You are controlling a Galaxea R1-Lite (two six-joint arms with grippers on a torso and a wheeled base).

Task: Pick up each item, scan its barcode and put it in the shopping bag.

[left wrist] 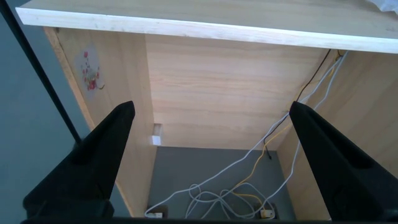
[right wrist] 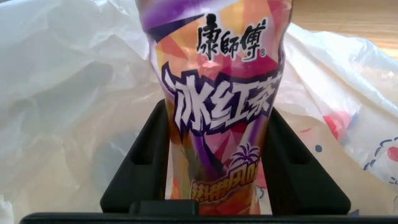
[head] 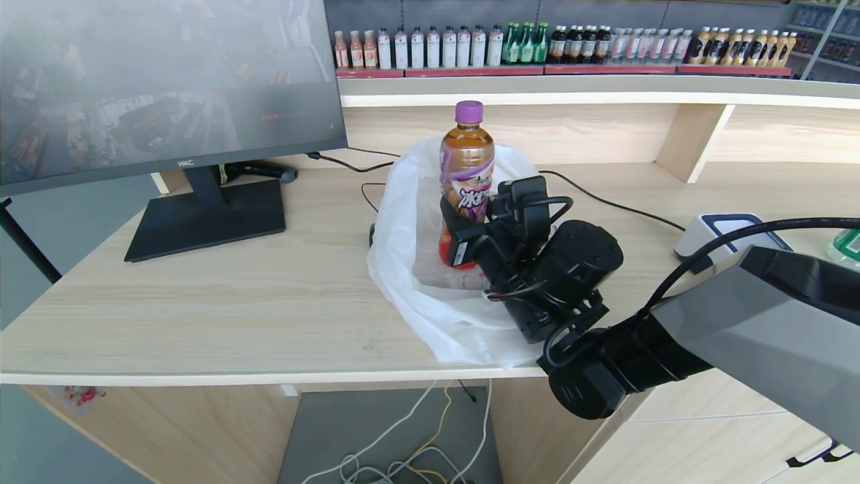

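We count two grippers, one bottle, one bag and one scanner. The right gripper's (head: 463, 235) two fingers (right wrist: 142, 167) are clamped on the lower half of the bottle (head: 467, 168), one on each side of its label. The bottle stands upright with its purple cap at 12 o'clock. Its lower end sits inside the open mouth of the white bag (head: 403, 255), though we cannot tell if it rests on the bottom. The bag lies mid-counter (head: 201, 309), near the front edge. The scanner (head: 729, 232) sits at 3 o'clock from the bag, well apart, with one green item (head: 848, 247) beyond it at the same bearing. One monitor (head: 168, 81) stands at 10 o'clock from the bag. The left gripper (left wrist: 208, 165) hangs below the counter's front edge with its two fingers spread wide, holding and touching nothing. Loose cables (left wrist: 230, 193) lie on the floor beyond it.
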